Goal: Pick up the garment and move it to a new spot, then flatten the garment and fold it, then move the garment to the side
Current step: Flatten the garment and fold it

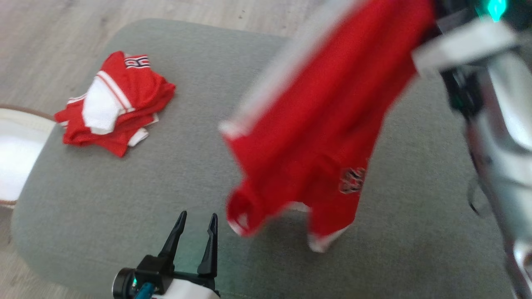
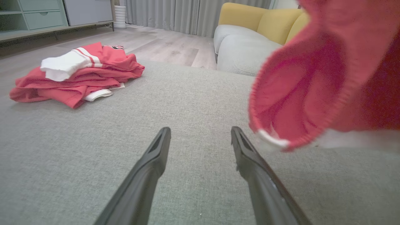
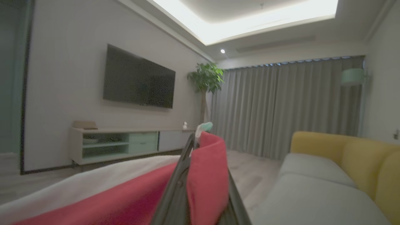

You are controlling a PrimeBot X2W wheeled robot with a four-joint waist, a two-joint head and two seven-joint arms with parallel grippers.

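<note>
A red garment with white trim and a small dark logo hangs in the air over the grey cushioned surface. Its lower hems dangle just above the cushion. My right gripper at the upper right holds its top edge. In the right wrist view the gripper is shut on a fold of the red cloth. My left gripper stands open and empty low over the cushion, just left of the hanging hem. In the left wrist view it has the garment's open leg close on its right.
A stack of folded red and white garments lies at the cushion's far left. A white tub with a brown rim stands beside the cushion's left edge. A grey and yellow sofa and a TV cabinet stand beyond.
</note>
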